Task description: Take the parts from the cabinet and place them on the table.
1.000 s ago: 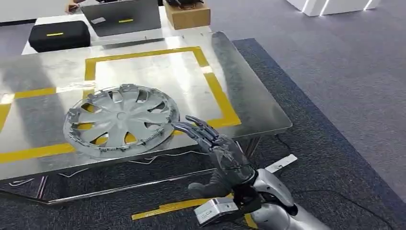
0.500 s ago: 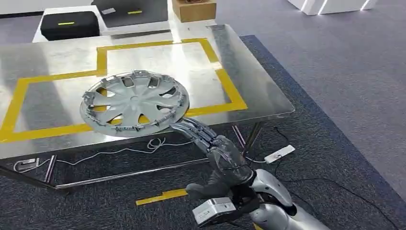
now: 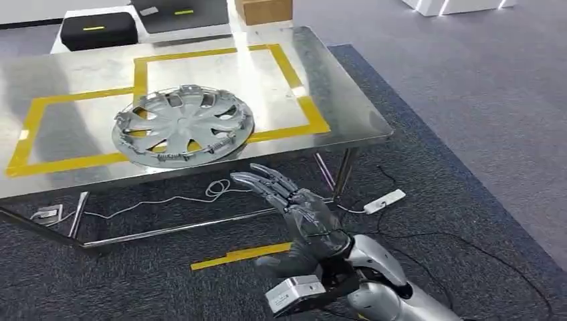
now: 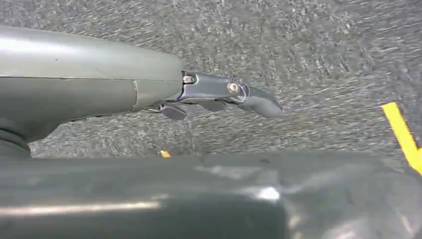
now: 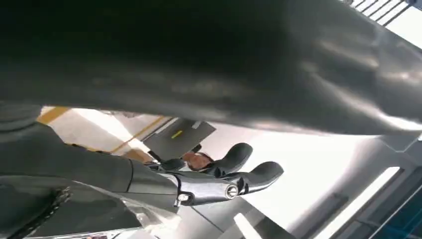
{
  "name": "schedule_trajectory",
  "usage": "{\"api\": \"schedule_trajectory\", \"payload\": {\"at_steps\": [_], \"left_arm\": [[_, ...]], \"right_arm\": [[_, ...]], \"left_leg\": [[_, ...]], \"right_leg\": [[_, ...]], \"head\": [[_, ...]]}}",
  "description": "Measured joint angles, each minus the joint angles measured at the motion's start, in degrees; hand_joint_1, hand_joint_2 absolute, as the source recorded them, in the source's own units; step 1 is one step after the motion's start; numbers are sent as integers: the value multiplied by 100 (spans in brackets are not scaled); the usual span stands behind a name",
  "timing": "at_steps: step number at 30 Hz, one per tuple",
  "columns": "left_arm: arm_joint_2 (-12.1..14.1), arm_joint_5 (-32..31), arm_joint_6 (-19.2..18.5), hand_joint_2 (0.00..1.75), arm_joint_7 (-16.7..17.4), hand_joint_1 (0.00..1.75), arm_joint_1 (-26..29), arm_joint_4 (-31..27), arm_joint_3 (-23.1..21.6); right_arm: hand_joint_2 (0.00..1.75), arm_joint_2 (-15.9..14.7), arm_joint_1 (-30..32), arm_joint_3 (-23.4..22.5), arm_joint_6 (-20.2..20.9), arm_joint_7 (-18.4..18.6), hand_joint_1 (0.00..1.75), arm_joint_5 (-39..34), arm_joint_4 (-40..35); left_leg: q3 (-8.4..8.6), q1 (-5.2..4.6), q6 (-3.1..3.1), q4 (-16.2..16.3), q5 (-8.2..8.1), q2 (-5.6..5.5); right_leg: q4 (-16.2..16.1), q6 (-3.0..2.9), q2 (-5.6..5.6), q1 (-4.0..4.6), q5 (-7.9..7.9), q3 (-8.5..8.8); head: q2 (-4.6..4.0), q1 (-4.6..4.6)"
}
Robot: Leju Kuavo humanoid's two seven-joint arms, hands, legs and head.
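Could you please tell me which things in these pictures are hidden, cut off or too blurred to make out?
- Grey laptop, head view: cut off by the top edge.
- Cardboard box, head view: top cut off by the same edge.
- Right hand, right wrist view: a large dark cover hides most of the scene behind it.
- Left hand, left wrist view: the carpet beyond it is blurred.
- Hubcap: its underside is hidden against the table.

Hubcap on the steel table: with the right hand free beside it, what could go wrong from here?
The hubcap lies across the yellow tape near the table front edge, so a nudge might push it off. The right hand hangs open just below that edge and could clip it. White cables on the carpet under the table could catch the robot's feet.
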Motion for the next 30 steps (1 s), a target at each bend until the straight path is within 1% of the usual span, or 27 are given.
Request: {"api": "schedule_trajectory", "payload": {"at_steps": [1,2,4,5,6,7,8,9,10,11,12,13,14,15,16,17,18,20,21,22,23,24,25,26,27,28,30], "left_arm": [[0,-7,-9,0,-7,0,-18,2,0],[13,-11,-11,0,-20,0,-27,2,2],[28,-15,-17,0,-31,0,-27,4,2],[35,-18,-17,0,-35,0,-9,4,4],[37,-22,-24,0,-42,0,-12,7,4],[39,-31,-31,0,-44,0,-18,7,4],[48,-35,-33,0,-55,0,-20,7,4],[59,-42,-33,0,-59,0,-18,7,4],[63,-59,-33,0,-59,0,-10,7,7],[66,-68,-33,0,-59,0,-5,7,7],[66,-81,-35,0,-59,0,5,7,7],[63,-81,-35,0,-61,0,16,7,7],[61,-83,-35,0,-66,0,22,9,7],[61,-83,-35,0,-66,0,23,7,7],[57,-83,-35,0,-70,0,22,9,6],[50,-83,-35,0,-79,0,26,9,7],[55,-85,-35,0,-90,0,31,9,9],[59,-90,-35,0,-98,0,31,9,9],[77,-94,-35,0,-107,0,31,9,9],[79,-98,-35,0,-114,0,37,9,9],[70,-107,-39,0,-116,0,44,9,7],[70,-118,-48,0,-118,0,54,11,7],[74,-118,-41,0,-124,0,64,11,11],[76,-118,-42,0,-131,0,70,11,13],[79,-118,-39,0,-146,0,73,11,13],[81,-120,-39,0,-159,0,73,11,15],[92,-131,-39,0,-173,0,76,11,15]], "right_arm": [[0,0,-1,2,13,4,0,4,0],[0,0,-15,4,33,24,0,9,-2],[0,0,-32,11,41,39,0,18,-7],[0,0,-29,13,46,44,0,20,-7],[0,0,-26,15,50,50,0,20,-7],[0,0,-30,18,61,59,0,17,-7],[0,0,-30,28,70,85,0,13,-9],[0,0,-31,33,83,105,0,7,-9],[0,0,-28,35,103,124,0,4,-9],[0,0,-22,37,107,136,0,2,-9],[0,0,-22,39,107,142,0,2,-7],[0,0,-23,42,105,142,0,0,-7],[0,0,-24,44,105,142,0,0,-7],[0,0,-27,46,105,142,0,0,-9],[0,0,-39,48,105,142,0,0,-13],[0,0,-66,52,105,142,0,0,-15],[0,0,-91,55,105,142,0,0,-15],[0,0,-76,57,105,142,0,-2,-15],[0,0,-75,57,107,142,0,-2,-15],[0,0,-83,59,111,148,0,-9,-13],[0,0,-85,59,114,151,0,-11,-13],[0,0,-78,59,124,153,0,-17,-13],[0,0,-67,61,133,151,0,-26,-13],[0,0,-55,61,140,155,0,-35,-11],[0,0,-34,61,144,157,0,-44,-11],[0,0,-15,61,146,157,0,-48,-11],[0,0,-9,61,149,157,0,-50,-11]], "left_leg": [[273,-1,2,-435,-175,-19],[351,-34,107,-625,-255,-40],[254,-67,170,-609,-226,-40],[203,-67,242,-630,-164,-31],[142,-45,316,-648,-87,10],[63,-55,365,-648,-28,13],[-18,-63,402,-648,30,22],[-107,-77,417,-647,96,25],[-199,-94,424,-645,164,30],[-285,-111,431,-643,224,53],[-368,-127,432,-639,284,68],[-449,-140,428,-636,345,92],[-504,-148,418,-633,396,105],[-545,-154,399,-631,444,116],[-559,-163,377,-620,483,131],[-577,-188,357,-597,504,147],[-585,-185,314,-595,557,200],[-576,-158,246,-626,622,282],[-603,-153,214,-609,621,275],[-642,-148,175,-511,432,192],[-727,-131,148,-223,116,121],[-849,-109,118,198,-196,79],[-995,-97,95,714,-449,63],[-1079,-92,79,1064,-544,56],[-1030,-85,70,1108,-484,51],[-867,-74,70,891,-301,42],[-396,-53,87,76,117,-36]], "right_leg": [[54,31,-1,21,19,-70],[88,77,-1,24,59,-117],[88,142,-8,2,160,-174],[82,199,-2,1,212,-204],[138,224,22,-28,108,-256],[305,233,33,-31,-193,-382],[664,233,43,-31,-556,-506],[1121,238,43,-32,-857,-627],[1529,239,43,-31,-1032,-720],[1802,235,43,-31,-1038,-749],[1857,223,43,-30,-877,-681],[1686,205,42,-27,-615,-483],[1341,180,30,-20,-413,-197],[811,149,-20,-2,-329,202],[259,108,-161,26,-468,616],[-137,107,-202,47,-564,895],[-221,100,-171,45,-628,821],[-231,33,-93,60,-572,774],[-262,-7,-71,10,-491,746],[-254,-58,-40,7,-445,705],[-254,-88,-10,4,-405,665],[-252,-89,31,5,-367,622],[-236,-84,76,8,-329,600],[-214,-76,131,8,-298,578],[-184,-66,188,5,-270,532],[-160,-56,247,3,-259,498],[-108,-45,336,0,-261,471]], "head": [[0,-2],[0,26],[0,20],[0,13],[0,9],[0,26],[0,39],[0,44],[0,42],[0,42],[0,42],[0,42],[0,39],[0,42],[0,42],[0,48],[0,30],[0,39],[0,39],[0,29],[0,9],[0,11],[0,13],[0,13],[0,11],[0,15],[0,11]]}}
